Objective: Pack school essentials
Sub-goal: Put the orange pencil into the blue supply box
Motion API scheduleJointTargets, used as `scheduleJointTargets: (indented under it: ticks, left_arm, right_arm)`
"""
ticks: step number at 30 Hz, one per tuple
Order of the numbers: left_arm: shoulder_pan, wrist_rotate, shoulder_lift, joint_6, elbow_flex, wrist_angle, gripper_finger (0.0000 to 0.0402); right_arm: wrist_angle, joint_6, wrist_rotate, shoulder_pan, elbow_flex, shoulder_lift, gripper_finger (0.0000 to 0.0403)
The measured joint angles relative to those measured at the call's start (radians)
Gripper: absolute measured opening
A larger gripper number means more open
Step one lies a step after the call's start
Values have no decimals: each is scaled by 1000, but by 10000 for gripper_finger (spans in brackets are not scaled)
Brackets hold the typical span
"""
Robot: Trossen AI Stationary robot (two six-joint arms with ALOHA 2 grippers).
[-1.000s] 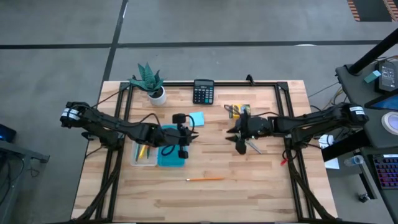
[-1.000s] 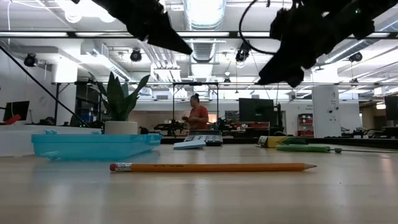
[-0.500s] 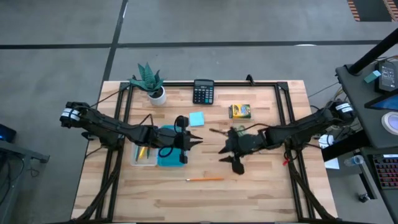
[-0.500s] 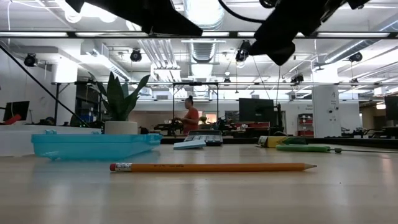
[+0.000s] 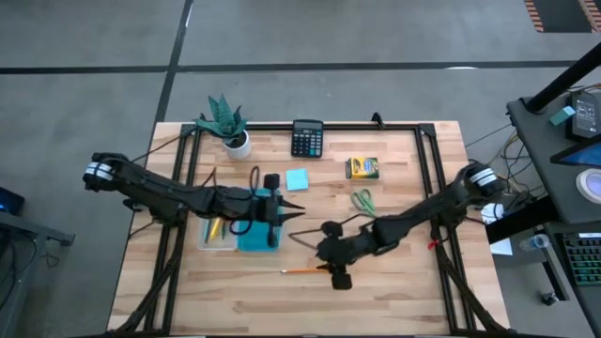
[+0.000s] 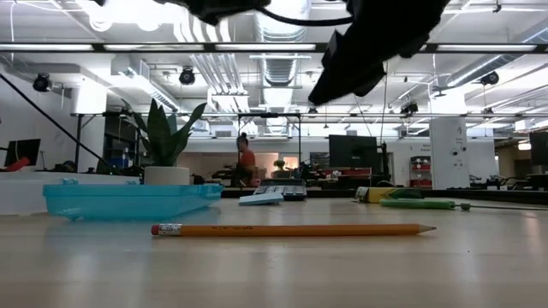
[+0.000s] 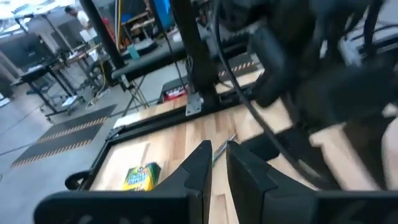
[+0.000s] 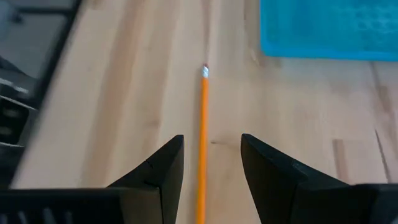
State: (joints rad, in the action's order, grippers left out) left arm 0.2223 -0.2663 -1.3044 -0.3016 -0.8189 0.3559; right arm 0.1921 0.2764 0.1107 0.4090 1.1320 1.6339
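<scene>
An orange pencil (image 5: 310, 270) lies flat on the wooden table near its front edge, also seen in the low view (image 6: 291, 229). My right gripper (image 5: 326, 260) hovers open above it. In its wrist view the pencil (image 8: 203, 124) runs lengthwise under the gap between the fingers (image 8: 211, 138), untouched. My left gripper (image 5: 296, 211) is shut with nothing in it and points nearly level above the teal lid (image 5: 258, 233) of the clear box. Green-handled scissors (image 5: 362, 199), a yellow crayon box (image 5: 362, 167) and a light-blue sticky-note pad (image 5: 297, 178) lie flat on the table.
A white-potted plant (image 5: 227, 124) and a calculator (image 5: 307, 138) stand at the far edge. The clear box (image 5: 218, 230) left of the lid holds yellow items. A black frame rail (image 5: 310, 127) runs around the table. Bare wood lies along the near edge (image 5: 376, 305).
My right gripper has swung from over the scissors toward the table's near edge and left, ending above the pencil, still open. My left gripper has tipped up from pointing downward to nearly level and has risen a little. The pencil, scissors and box have not moved.
</scene>
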Motion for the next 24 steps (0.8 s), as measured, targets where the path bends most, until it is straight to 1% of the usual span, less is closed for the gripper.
scheduleJointTargets:
  ticks: [3,5,7,10,14,19,24]
  left_arm:
    - [32,0,68,2,39,44,25]
    - [54,1,110,8,74,66,15]
    - [71,1,135,17,106,102,5]
    - [88,0,172,39,142,109,2]
    - [94,-2,188,60,192,158,1]
    - [95,-3,195,55,221,171,1]
    - [95,-49,195,-8,243,187,1]
  right_arm:
    - [30,-7,48,24,53,68,148]
    - [28,-7,50,34,83,110,148]
    - [28,-7,54,40,108,148,148]
    - [28,-8,93,43,140,200,148]
    - [28,-15,116,43,173,257,148]
    - [31,-16,118,43,191,303,148]
    - [20,-7,118,43,188,313,148]
